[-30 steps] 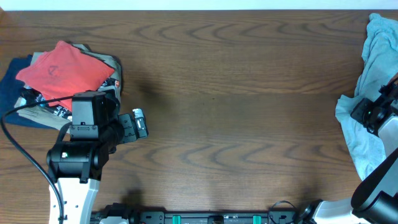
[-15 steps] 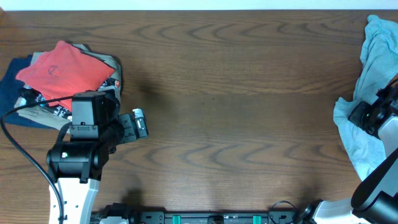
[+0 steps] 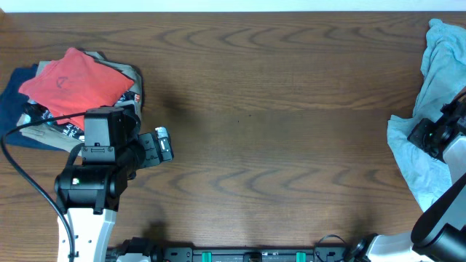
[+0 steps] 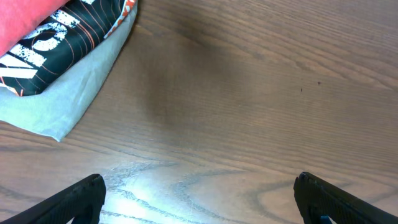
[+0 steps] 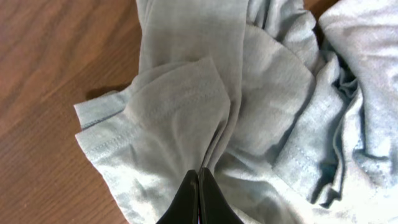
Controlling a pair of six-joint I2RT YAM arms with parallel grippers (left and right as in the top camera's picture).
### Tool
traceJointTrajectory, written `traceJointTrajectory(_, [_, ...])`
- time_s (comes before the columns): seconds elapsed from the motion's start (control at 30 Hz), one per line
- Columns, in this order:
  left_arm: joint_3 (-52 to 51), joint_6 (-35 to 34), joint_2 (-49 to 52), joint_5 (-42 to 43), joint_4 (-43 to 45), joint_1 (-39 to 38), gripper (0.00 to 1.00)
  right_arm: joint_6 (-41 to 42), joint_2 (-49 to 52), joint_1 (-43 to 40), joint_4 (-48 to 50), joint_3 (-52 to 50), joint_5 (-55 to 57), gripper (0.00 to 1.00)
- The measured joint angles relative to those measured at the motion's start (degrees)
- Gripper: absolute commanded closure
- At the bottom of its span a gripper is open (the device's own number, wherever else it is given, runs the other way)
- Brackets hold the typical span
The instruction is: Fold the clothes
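Right wrist view: the right end effector [image 5: 199, 186] has its fingers pressed together on a gathered fold of the pale blue-grey shirt [image 5: 261, 93]. The shirt spreads crumpled ahead of and around the tips, with bare bench [image 5: 56, 68] to their left. From overhead, the shirt lies bunched at the bench's right edge, under that end effector. The left end effector [image 4: 199, 202] hangs over the bench with fingers wide apart, holding nothing. Ahead and to its left lies a black printed garment [image 4: 68, 37] on a grey cloth [image 4: 68, 106], with a red garment [image 4: 25, 22] on top
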Motion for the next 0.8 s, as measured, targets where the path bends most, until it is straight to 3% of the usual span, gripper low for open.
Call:
traceJointTrajectory(0.17, [0.0,0.0,0.0,0.0,-0.02,0.0,0.02,0.0,0.0,0.0,-0.37,0.02,-0.02,0.99])
traceJointTrajectory(0.2, [0.0,0.0,0.0,0.0,-0.02,0.0,0.02,0.0,0.0,0.0,-0.61,0.02,0.0,0.94])
traceJointTrajectory(0.27, [0.0,0.0,0.0,0.0,-0.02,0.0,0.02,0.13,0.0,-0.02,-0.81,0.02,0.02,0.69])
traceJointTrajectory(0.3, [0.0,0.0,0.0,0.0,-0.02,0.0,0.02,0.33,0.0,-0.02,-0.61,0.02,0.11,0.67])
traceJointTrajectory(0.8, [0.0,0.0,0.0,0.02,-0.02,0.0,0.02,0.2,2.12,-0.02,7.43,0.11,3.82,0.65])
